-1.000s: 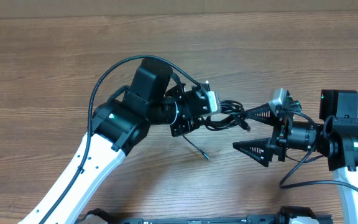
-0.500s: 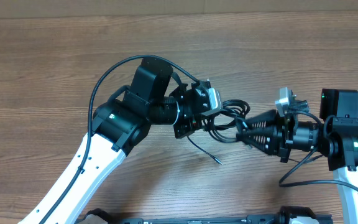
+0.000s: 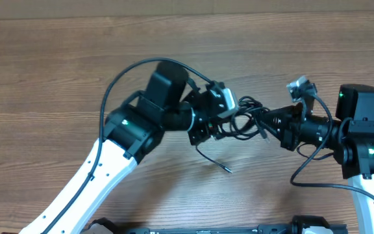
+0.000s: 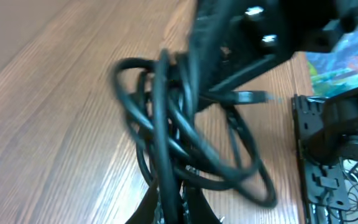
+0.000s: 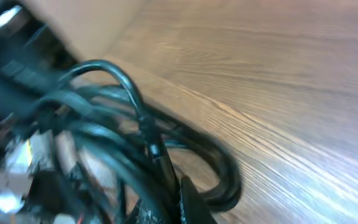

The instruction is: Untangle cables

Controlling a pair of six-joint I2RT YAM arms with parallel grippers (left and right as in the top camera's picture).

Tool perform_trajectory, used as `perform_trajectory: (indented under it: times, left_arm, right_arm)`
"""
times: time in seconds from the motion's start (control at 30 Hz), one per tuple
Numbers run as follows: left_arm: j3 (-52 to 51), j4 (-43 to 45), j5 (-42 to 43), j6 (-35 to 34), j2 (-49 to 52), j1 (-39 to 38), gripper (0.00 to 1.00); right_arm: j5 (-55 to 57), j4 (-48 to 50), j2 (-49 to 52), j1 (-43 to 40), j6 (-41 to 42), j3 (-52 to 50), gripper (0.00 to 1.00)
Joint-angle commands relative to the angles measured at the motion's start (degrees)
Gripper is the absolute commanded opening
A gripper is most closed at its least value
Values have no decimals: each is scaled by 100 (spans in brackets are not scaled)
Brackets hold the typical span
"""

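The cables [image 3: 244,119] form a tangled bundle of thin black loops held above the wooden table [image 3: 57,65] between the two arms. My left gripper [image 3: 216,129] is shut on the bundle's left side, and one strand runs out from between its fingers [image 4: 194,208]. My right gripper [image 3: 265,123] is shut on the bundle's right side, where a cord [image 5: 157,155] enters its closed fingers [image 5: 191,202]. One loose end hangs down to a small plug tip [image 3: 228,170]. Another plug tip [image 4: 253,96] sticks out of the loops [image 4: 166,124].
The left arm's own thick black cable [image 3: 119,84] arcs over its elbow. In the left wrist view, a black rack [image 4: 328,149] and a coloured bag [image 4: 347,56] lie past the table's edge. Bare wood surrounds the arms.
My right gripper went from wide open to shut on the bundle's right side. Both arms and the bundle have shifted slightly right and up.
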Motion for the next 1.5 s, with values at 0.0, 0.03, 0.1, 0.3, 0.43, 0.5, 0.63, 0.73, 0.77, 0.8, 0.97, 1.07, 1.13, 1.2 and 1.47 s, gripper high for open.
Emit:
perform_trajectory:
  times: [0.0, 0.03, 0.1, 0.3, 0.43, 0.5, 0.63, 0.73, 0.77, 0.8, 0.97, 1.07, 1.13, 1.2, 1.47]
  left_arm:
    - [87, 179, 170, -94, -35, -509, 4]
    - [87, 260, -76, -166, -35, -684, 4]
    - [87, 286, -649, -398, -37, -791, 4]
    - [87, 179, -2813, -1622, -37, -776, 4]
    - [87, 125, -3536, -1930, -35, -772, 4]
    - [87, 122, -3536, -1928, -37, -772, 4]
    - [87, 297, -3508, -2026, -37, -774, 4]
    - [87, 1023, -2889, -2120, -37, -774, 4]
    - [87, 1250, -2889, -2210, -37, -772, 4]
    - [87, 1366, -2889, -2262, -37, -772, 4]
    - [87, 2009, -2699, -2691, -37, -776, 4]
    - [87, 2140, -2299, -2684, -35, -778, 4]
    - [87, 2118, -2149, -2682, -35, -778, 4]
    - [85, 2076, -2065, -2680, -35, -778, 4]
    - [87, 2227, -1829, -2680, -35, -861, 4]
  right_arm:
    - [922, 107, -35, -9, 1051, 116, 4]
    - [1333, 105, -35, -9, 1375, 116, 4]
    - [2094, 76, -35, -11, 1939, 116, 4]
    - [2920, -26, -35, -11, 2876, 116, 28]
    - [2920, -181, -35, -11, 2868, 116, 78]
    - [2916, -219, -35, -11, 2868, 116, 86]
    - [1528, -190, -35, -11, 2876, 116, 100]
    - [-258, 297, -35, -11, 3805, 116, 100]
    - [-258, 385, -35, -11, 4288, 114, 100]
    - [-256, 470, -35, -11, 4599, 114, 100]
    - [68, 708, -35, -11, 6170, 114, 100]
    - [114, 706, -35, -11, 6817, 114, 99]
    - [111, 710, -35, -11, 7344, 114, 91]
    - [111, 732, -35, -11, 7643, 114, 86]
    - [-138, 800, -35, -9, 7812, 114, 4]
